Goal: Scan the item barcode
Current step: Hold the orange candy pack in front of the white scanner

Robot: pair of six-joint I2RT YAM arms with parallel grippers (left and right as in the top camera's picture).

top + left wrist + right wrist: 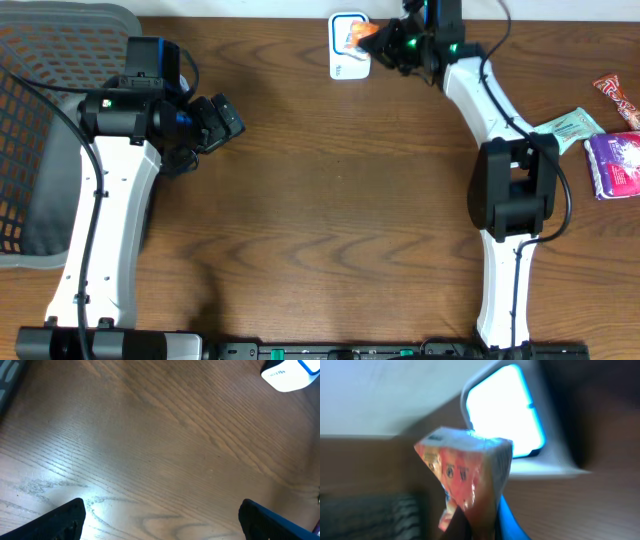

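Right gripper (385, 40): clamped on the orange packet, out at the far edge of the worktop, a little right of the middle.
Orange packet (365, 35): pinched by its lower end between the right gripper's fingers (512, 520). From overhead it sits over the far right corner of the scanner. In the right wrist view it stands roughly upright and crumpled, in front of the lit window.
Barcode: too blurred to make out on the packet.
Scanner (346, 55): a white unit with a blue-rimmed window, lying at the far edge of the worktop. I cannot tell whether the packet touches it.
Left gripper (215, 120): jaws spread wide and holding nothing, above bare wood in the left half of the worktop, well apart from the scanner.
Left wrist view: both fingers (65, 520) frame open wood grain, and the scanner shows in the top right corner.
Worktop (330, 200): dark brown wood.
Basket (40, 100): grey mesh, at the left edge beside the left arm.
Right edge: a red packet (615, 95), a teal packet (570, 125) and a purple packet (615, 165) lie near one another.
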